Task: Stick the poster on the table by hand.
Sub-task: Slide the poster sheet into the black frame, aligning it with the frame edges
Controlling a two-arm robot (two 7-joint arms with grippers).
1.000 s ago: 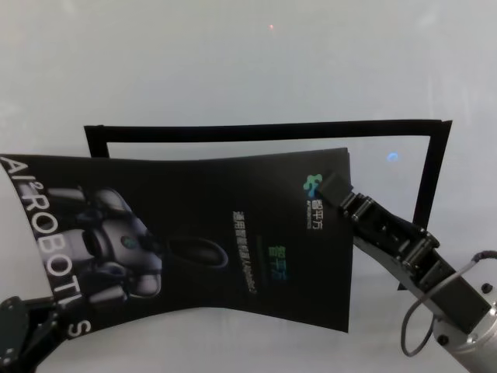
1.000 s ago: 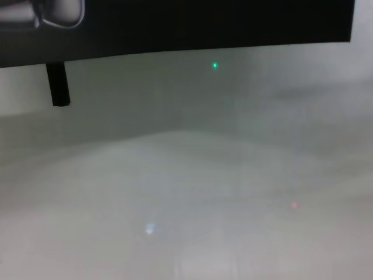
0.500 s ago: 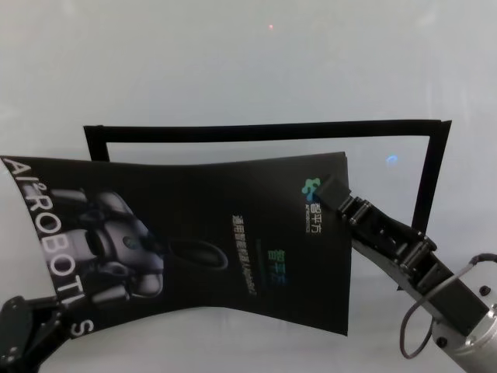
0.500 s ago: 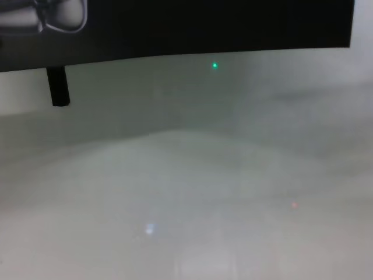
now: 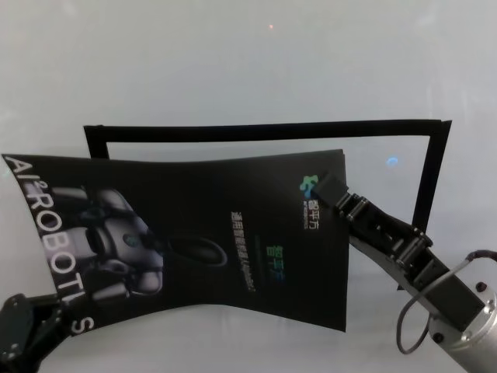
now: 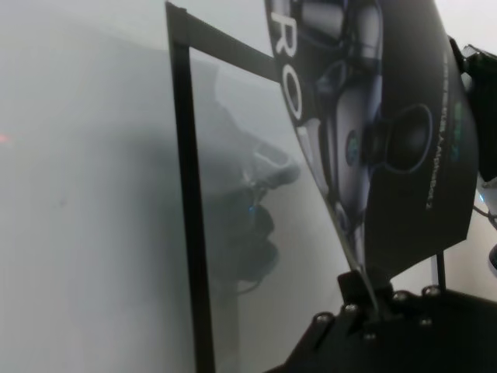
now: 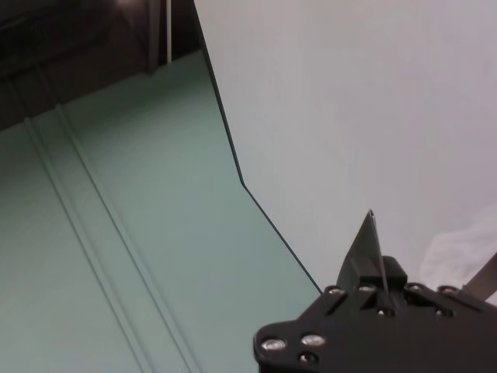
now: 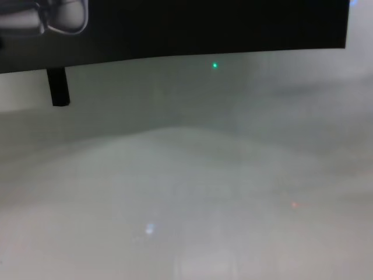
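The large glossy black poster (image 5: 186, 241) with white capitals and a grey-white robot picture hangs across the middle of the head view, sagging between two grips above the pale grey-white table (image 5: 248, 70). Compared with half a second ago its right edge has drifted slightly left in that view, farther from the right side of the thin black rectangular outline (image 5: 264, 129) marked on the table; the left end has barely moved. The right gripper (image 5: 332, 189), centre right, is clamped on the poster's right edge. The left gripper (image 6: 365, 295), at the head view's lower left, pinches the left corner. Judging by the sag, the sheet is not yet laid flat, so alignment is under way.
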